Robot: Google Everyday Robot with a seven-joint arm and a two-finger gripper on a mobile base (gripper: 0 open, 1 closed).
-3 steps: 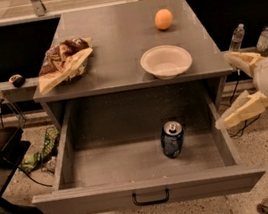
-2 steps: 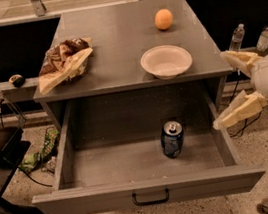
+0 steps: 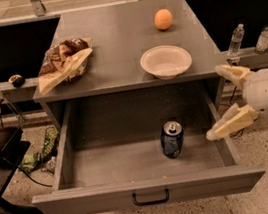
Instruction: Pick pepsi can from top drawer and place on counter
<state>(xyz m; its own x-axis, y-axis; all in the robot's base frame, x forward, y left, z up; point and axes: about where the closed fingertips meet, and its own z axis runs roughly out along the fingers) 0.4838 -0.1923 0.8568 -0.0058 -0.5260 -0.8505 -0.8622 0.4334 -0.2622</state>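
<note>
Cream gripper (image 3: 215, 103) right of grey top drawer (image 3: 88, 201); blue pepsi can (image 3: 172, 141).

No text readable on pepsi can (image 3: 172, 139) or claw (image 3: 215, 103).

Upright pepsi can (image 3: 172, 139), drawer (image 3: 147, 192) (tool (image 3: 215, 103) rightward)

Can (image 3: 172, 139) in drawer (image 3: 88, 203), gripper (image 3: 215, 104) at its 3 o'clock; on counter (image 3: 112, 31), bowl (image 3: 166, 61) at 5, orange (image 3: 163, 19) 1, bag (image 3: 64, 63) 9.
</note>
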